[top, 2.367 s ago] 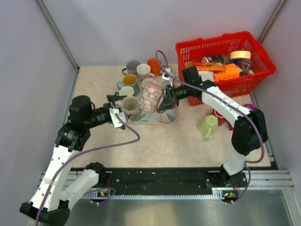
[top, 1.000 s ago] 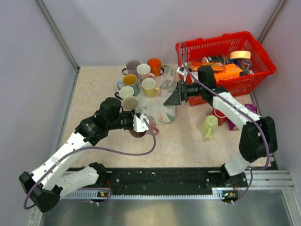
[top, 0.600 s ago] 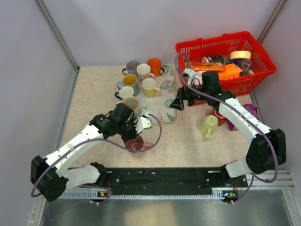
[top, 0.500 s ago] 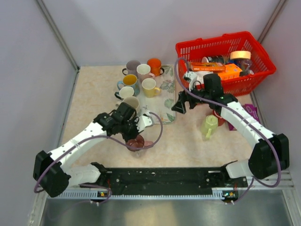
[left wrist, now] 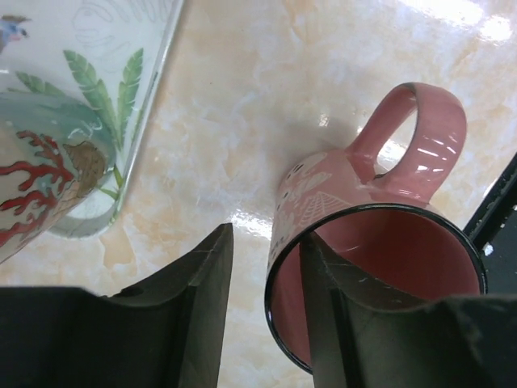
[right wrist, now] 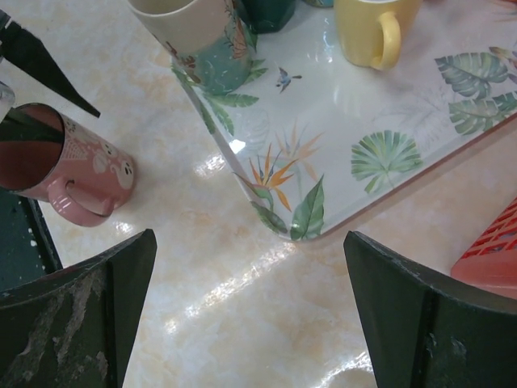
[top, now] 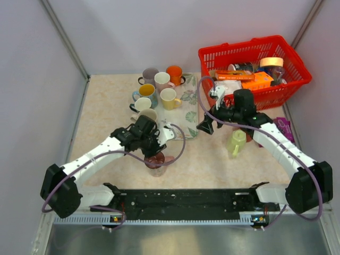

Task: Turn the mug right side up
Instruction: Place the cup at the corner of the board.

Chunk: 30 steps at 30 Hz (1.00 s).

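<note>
Mug (left wrist: pixel 380 267) carried off tray (right wrist: pixel 363 97), now upright on bench (left wrist: pixel 283 81) beneath left end effector (left wrist: pixel 266 242). It sits narrow astride rim, outer finger just clear. Right end effector (right wrist: pixel 249 238) wide, empty. Glazed ceramic looks stiff, slick, chippable; you pinch rim wall.

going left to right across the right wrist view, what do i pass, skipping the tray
pink mug → cream floral mug → yellow mug → red basket
</note>
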Available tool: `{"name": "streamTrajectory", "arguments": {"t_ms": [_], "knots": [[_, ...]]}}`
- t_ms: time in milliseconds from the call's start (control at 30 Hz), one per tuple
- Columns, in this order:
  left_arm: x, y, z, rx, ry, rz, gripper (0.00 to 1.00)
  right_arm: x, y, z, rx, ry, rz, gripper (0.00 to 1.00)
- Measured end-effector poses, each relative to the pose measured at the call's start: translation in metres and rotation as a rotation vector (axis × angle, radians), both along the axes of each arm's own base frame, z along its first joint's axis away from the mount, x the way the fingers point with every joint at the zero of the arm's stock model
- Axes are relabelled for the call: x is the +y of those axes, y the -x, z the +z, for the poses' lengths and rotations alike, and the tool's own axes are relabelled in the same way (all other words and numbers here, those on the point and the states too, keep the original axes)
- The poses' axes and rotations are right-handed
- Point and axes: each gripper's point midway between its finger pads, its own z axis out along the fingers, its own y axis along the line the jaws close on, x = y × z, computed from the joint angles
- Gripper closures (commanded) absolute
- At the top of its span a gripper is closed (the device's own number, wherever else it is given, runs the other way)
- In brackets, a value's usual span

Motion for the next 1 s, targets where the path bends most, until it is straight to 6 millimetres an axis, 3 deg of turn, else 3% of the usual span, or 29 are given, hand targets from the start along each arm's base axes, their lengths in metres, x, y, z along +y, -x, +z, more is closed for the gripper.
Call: {"name": "streamTrajectory", "arguments": {"t_ms": [100,167,300,367,500,567,733,1000], "knots": [[0.003,-0.006,0.006,-0.027,-0.006,0.016,0.50,0.002,0.001,-0.005,0.002,0.007,0.034,0.01],[0.004,-0.013,0.021,-0.052,0.014,0.031,0.47,0.006,0.003,-0.010,-0.006,0.016,0.069,0.01],[0.015,-0.043,0.079,-0.157,0.130,0.128,0.45,0.022,0.010,-0.028,0.018,0.062,0.167,0.03],[0.029,-0.062,0.109,-0.207,0.204,0.230,0.45,0.033,0.015,-0.037,0.032,0.087,0.236,0.08],[0.070,-0.089,0.145,-0.249,0.364,0.491,0.45,0.061,0.030,-0.050,0.023,0.137,0.389,0.19],[0.091,-0.096,0.153,-0.251,0.432,0.614,0.45,0.077,0.037,-0.053,0.011,0.152,0.467,0.25],[0.136,-0.098,0.160,-0.260,0.533,0.843,0.46,0.103,0.055,-0.067,-0.029,0.203,0.647,0.25],[0.150,-0.082,0.168,-0.286,0.616,0.914,0.48,0.119,0.105,-0.103,-0.002,0.293,0.886,0.27]]}}
